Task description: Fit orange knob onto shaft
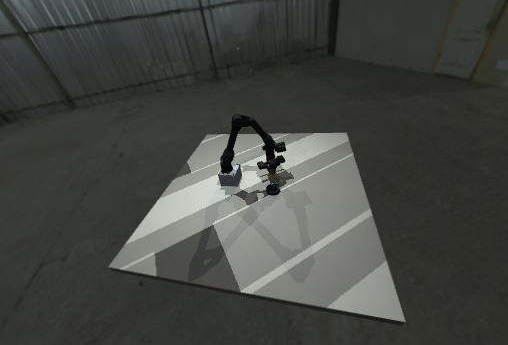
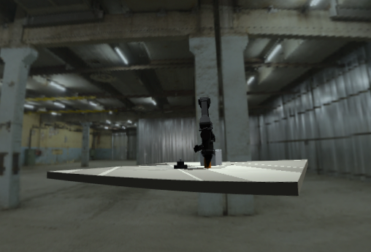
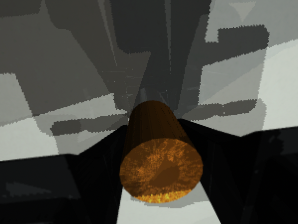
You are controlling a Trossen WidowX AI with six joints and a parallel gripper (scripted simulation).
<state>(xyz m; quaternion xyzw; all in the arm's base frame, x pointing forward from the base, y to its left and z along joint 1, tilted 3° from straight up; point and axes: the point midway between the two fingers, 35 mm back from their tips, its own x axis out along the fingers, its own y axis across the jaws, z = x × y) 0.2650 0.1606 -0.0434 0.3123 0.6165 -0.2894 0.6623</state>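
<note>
My gripper [image 1: 271, 167] [image 2: 207, 163] [image 3: 152, 127] is shut on the orange knob [image 1: 271, 170] [image 2: 205, 163] [image 3: 159, 159]. In the wrist view the knob is a cylinder held between the two dark fingers, with its round end face toward the camera. It hangs low, close over the table top. The dark round pedestal [image 1: 272, 189] [image 2: 180, 165] with its short shaft stands on the table, apart from the knob: nearer the camera in the top view, to the left in the exterior view. The pedestal does not show in the wrist view.
The arm's grey base block [image 1: 230, 175] [image 2: 217, 156] stands on the pale table [image 1: 320, 263] [image 2: 255, 182] behind the gripper. The arm casts shadows over the table top. A concrete pillar [image 2: 220, 82] rises behind the table.
</note>
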